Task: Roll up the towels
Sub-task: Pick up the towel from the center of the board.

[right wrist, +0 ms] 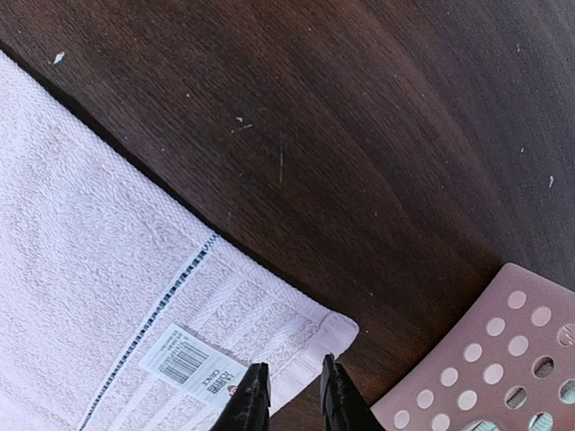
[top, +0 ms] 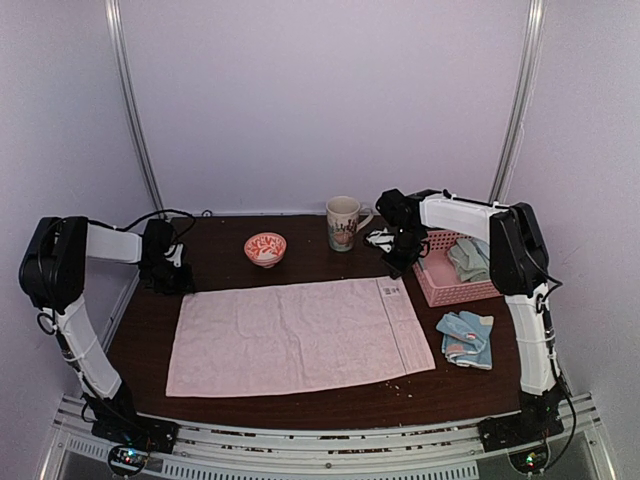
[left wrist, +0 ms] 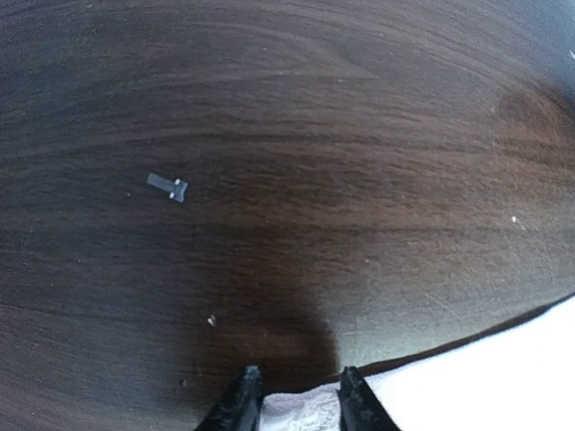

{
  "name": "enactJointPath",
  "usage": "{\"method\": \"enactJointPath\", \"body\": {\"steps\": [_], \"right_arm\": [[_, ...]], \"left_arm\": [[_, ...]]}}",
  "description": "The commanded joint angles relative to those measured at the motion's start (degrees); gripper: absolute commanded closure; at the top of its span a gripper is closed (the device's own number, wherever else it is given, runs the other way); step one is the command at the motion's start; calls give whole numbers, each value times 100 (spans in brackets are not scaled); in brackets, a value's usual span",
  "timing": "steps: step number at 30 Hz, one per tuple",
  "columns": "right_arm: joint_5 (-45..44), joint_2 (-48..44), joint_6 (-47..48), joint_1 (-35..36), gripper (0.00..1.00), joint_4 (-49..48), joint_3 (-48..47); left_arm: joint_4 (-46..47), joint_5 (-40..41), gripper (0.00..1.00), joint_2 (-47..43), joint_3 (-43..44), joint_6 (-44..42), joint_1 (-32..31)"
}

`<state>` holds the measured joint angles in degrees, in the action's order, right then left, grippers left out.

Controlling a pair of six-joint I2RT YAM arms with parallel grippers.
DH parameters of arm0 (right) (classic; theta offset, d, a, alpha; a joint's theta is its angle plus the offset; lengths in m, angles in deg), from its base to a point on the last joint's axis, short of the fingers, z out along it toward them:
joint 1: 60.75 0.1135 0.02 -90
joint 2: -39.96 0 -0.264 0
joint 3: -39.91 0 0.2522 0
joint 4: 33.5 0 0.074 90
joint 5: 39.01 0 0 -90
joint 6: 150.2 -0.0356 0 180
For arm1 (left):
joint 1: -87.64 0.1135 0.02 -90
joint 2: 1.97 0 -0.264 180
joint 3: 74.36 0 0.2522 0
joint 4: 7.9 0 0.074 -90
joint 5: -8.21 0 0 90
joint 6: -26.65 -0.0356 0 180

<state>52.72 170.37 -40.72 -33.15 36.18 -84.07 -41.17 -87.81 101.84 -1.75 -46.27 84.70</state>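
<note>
Here, a pink towel (top: pixel 300 335) lies flat on the table (top: pixel 300 262). The left claw (left wrist: pixel 301 400), tips apart, straddles its far left corner; the right claw (right wrist: pixel 289 391), tips narrowly apart, is at its labelled corner.

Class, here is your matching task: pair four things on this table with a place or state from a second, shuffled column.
1 pink towel
2 bowl
3 mug
4 basket

A holds folded towels
B spread flat, mid-table
C upright, right of the bowl
D far side, left of the mug

Pairs: 1-B; 2-D; 3-C; 4-A
</note>
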Motion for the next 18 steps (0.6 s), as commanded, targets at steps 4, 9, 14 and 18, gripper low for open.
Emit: {"method": "enactJointPath", "body": {"steps": [4,9,14,18], "right_arm": [[20,-333,-24,28,79,25,97],[11,-314,-24,27,79,25,46],[2,-308,-21,27,79,29,39],[-2,-259,-24,27,79,23,27]], "left_arm": [[-636,498,66,-36,-186,-182,32],[-615,459,72,-19,-293,-217,9],[-614,573,74,78,-356,-258,-112],[-615,507,81,355,-300,-258,-198]]}}
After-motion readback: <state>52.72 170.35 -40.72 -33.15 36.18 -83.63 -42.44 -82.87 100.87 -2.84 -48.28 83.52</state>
